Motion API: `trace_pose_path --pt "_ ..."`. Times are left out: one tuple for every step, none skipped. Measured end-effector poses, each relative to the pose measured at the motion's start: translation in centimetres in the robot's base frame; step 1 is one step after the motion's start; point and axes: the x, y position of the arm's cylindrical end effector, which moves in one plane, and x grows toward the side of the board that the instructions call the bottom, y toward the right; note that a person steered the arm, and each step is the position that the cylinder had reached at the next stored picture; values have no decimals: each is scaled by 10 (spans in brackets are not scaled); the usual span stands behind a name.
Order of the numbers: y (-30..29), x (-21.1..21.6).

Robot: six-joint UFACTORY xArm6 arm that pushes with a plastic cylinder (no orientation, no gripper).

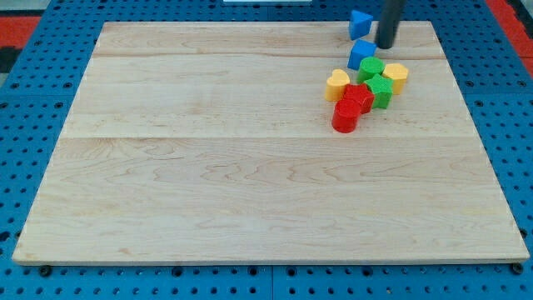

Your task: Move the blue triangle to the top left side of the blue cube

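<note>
The blue triangle (360, 22) lies near the board's top edge at the view's upper right. The blue cube (361, 53) sits just below it, with a small gap between them. My tip (385, 45) is the lower end of the dark rod; it stands just to the right of both blue blocks, about level with the gap between them, close to the triangle's lower right side. Whether it touches either block cannot be told.
Below the blue cube is a tight cluster: a yellow heart (336, 84), two green blocks (371, 68) (380, 90), a yellow block (396, 76), a red block (358, 97) and a red cylinder (345, 117). The wooden board (250, 167) lies on a blue pegboard.
</note>
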Motion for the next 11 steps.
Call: trace_pose_path --pt "9 -36" --pt "-9 -52" --pt "-14 -52" --pt "-26 -53" --pt "-56 -52" --pt "-84 -52" --pt "-84 -52" --pt "-93 -46" --pt "-105 -41" --pt "-147 -31" --pt "-171 -3"
